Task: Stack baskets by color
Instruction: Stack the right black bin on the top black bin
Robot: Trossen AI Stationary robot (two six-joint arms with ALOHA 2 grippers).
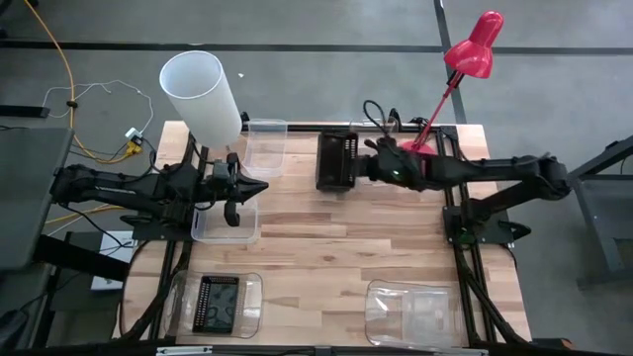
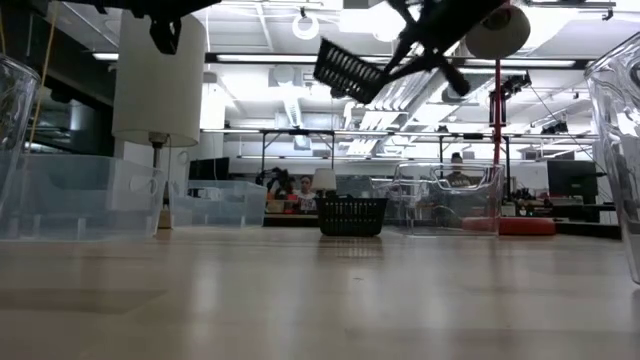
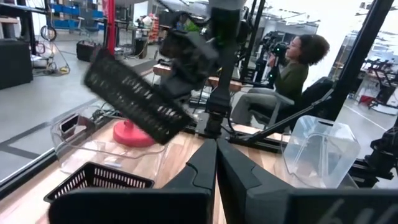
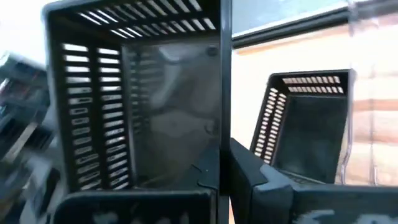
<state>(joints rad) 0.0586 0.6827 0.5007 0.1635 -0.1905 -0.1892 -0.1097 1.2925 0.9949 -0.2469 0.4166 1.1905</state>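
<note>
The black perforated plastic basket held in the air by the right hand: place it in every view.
High view: black perforated plastic basket at top centre, beside the right hand.
Low view: tilted in the air at top centre.
Left wrist view: tilted, upper left.
Right wrist view: fills the left half.
Shared landmark: red desk lamp.

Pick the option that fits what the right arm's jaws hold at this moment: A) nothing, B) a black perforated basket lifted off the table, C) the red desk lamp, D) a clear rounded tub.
B: the right gripper is shut on the rim of a black perforated basket, which hangs tilted in the air above the table in the low view.
</note>
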